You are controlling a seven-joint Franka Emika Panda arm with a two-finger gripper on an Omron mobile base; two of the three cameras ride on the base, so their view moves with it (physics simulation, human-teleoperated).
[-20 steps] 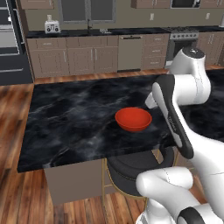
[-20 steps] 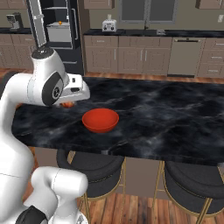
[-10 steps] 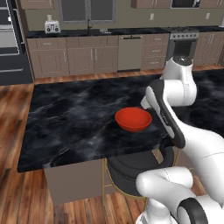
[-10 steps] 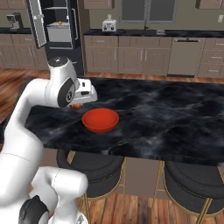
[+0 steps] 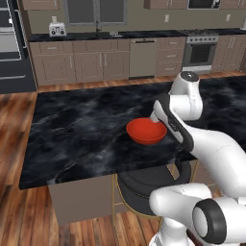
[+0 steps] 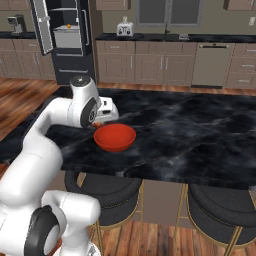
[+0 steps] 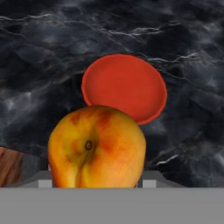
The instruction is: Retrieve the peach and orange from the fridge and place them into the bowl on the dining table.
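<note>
The black marble tabletop (image 7: 183, 39) spreads beneath the gripper (image 6: 99, 121). The bowl (image 7: 124, 86) sits just ahead of it, near rim hidden by the peach (image 7: 96, 148), which the gripper clamps; fingertips are concealed behind the fruit.

Base views: behind arm, left and right, both facing forward-down, sharing dining table (image 5: 86, 129) and bowl (image 6: 115, 137). Hand view: close, along gripper (image 7: 94, 183), peach (image 7: 96, 146) nearest, bowl beyond.
</note>
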